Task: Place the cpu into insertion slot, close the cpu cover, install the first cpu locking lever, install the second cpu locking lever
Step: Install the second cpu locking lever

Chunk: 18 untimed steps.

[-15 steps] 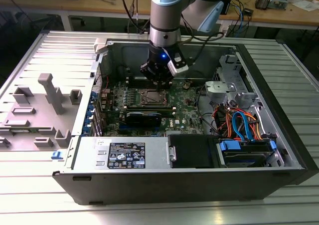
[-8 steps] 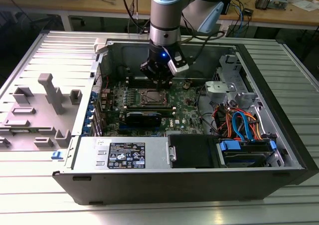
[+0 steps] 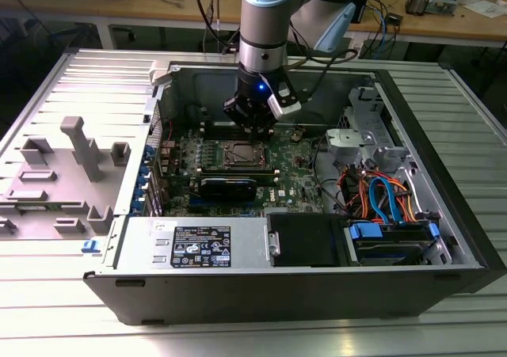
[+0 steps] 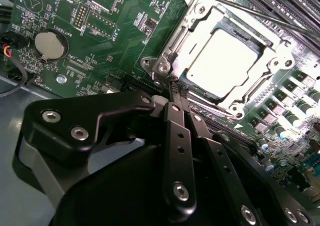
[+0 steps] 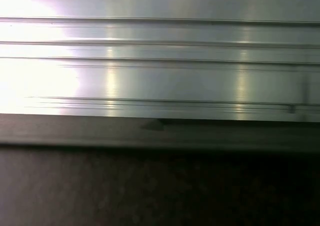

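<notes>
One gripper (image 4: 175, 88), fingers pressed together into narrow tip, sits at insertion slot (image 4: 227, 55) corner; cpu (image 4: 222, 55) seated, cpu cover (image 4: 197, 20) down.

Glare blows out cpu (image 4: 227, 58) top; gripper (image 4: 174, 93) foreground sharp.

Black gripper (image 4: 176, 87), fingers pressed together, tips at the corner of the insertion slot (image 4: 172, 55). Cpu (image 4: 223, 57), bright silver top, seated in the slot beneath the closed cpu cover (image 4: 272, 68). Thin lever rod (image 4: 250, 13) along the far side. Green motherboard (image 4: 125, 15) with coin battery (image 4: 50, 45); black memory slots (image 4: 280, 0) beyond.
</notes>
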Each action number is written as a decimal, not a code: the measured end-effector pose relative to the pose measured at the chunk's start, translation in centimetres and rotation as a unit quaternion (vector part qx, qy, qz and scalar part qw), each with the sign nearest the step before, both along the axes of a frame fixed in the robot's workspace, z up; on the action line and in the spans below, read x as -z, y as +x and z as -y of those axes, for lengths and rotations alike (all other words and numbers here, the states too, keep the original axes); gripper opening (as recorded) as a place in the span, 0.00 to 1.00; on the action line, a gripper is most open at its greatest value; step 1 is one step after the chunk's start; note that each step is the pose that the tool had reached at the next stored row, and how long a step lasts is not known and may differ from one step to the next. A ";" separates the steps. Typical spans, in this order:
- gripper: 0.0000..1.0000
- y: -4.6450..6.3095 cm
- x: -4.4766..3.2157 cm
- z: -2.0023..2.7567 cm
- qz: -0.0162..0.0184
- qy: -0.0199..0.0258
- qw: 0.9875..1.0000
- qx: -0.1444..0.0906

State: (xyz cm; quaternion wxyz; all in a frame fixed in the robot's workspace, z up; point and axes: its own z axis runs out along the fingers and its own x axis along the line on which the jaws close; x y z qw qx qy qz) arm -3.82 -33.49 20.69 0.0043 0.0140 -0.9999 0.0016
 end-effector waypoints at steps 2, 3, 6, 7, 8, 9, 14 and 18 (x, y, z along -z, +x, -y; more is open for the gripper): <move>0.11 0.0 0.00 0.00 0.000 0.000 1.000 0.000; 0.11 0.0 0.00 0.00 0.000 0.000 1.000 0.000; 0.11 0.0 0.00 0.00 0.000 0.000 1.000 0.000; 0.11 0.0 0.00 0.00 0.000 0.000 1.000 0.000; 0.11 0.0 0.01 0.01 0.000 0.000 1.000 0.000; 0.11 0.0 0.01 0.09 0.000 0.000 1.000 0.000; 0.11 0.0 0.00 0.64 0.000 0.000 1.000 0.000; 0.11 0.0 -0.70 0.88 0.000 0.000 1.000 0.000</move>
